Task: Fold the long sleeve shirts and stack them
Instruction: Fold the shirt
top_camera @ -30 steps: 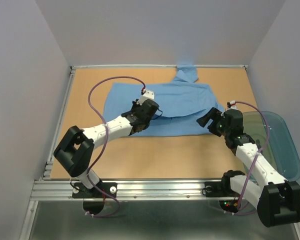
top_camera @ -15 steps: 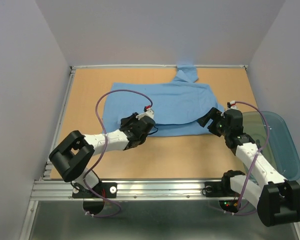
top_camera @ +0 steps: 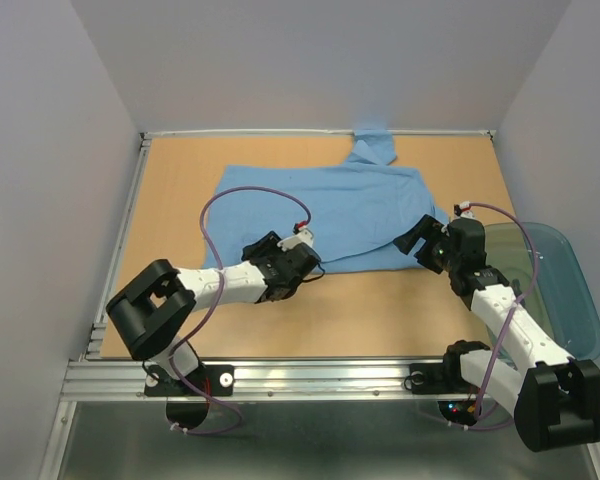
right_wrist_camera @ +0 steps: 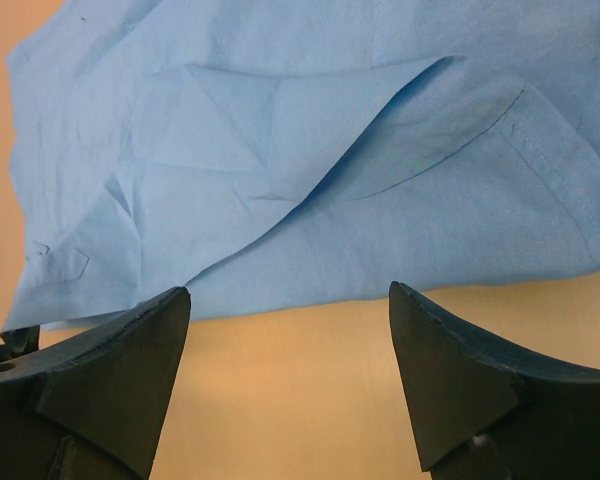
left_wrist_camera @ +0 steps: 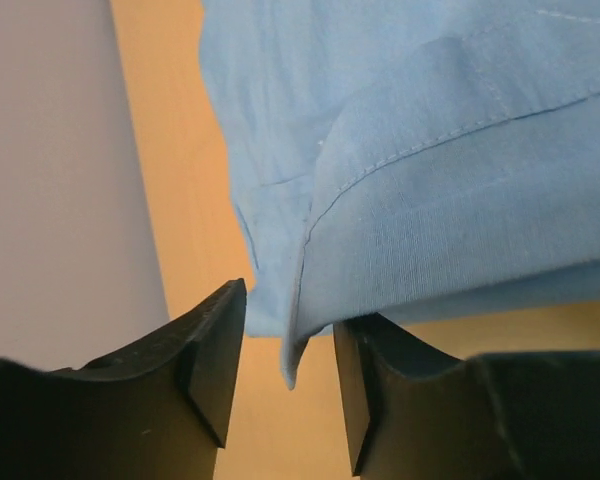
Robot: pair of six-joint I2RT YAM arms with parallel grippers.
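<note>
One long sleeve shirt [top_camera: 350,200], light blue, lies spread across the far half of the table, part folded over itself, with a sleeve end at the back rail. My left gripper [top_camera: 312,268] sits low at the shirt's near hem. In the left wrist view its jaws [left_wrist_camera: 288,340] stand apart, open. A corner of the shirt [left_wrist_camera: 430,150] hangs loose between them and drapes by the right finger [left_wrist_camera: 355,390]. My right gripper [top_camera: 417,240] hovers at the shirt's near right corner. It is wide open [right_wrist_camera: 290,320] over the cloth, just inside the shirt's edge [right_wrist_camera: 280,150].
A translucent teal tub [top_camera: 565,290] stands off the table's right side, beside the right arm. The wooden tabletop [top_camera: 380,315] has a metal rail along its edges, and grey walls close in on the left, back and right.
My left gripper moved toward the near edge, drawing cloth down to the shirt's near hem, then its jaws parted and let go. The right arm stayed still.
</note>
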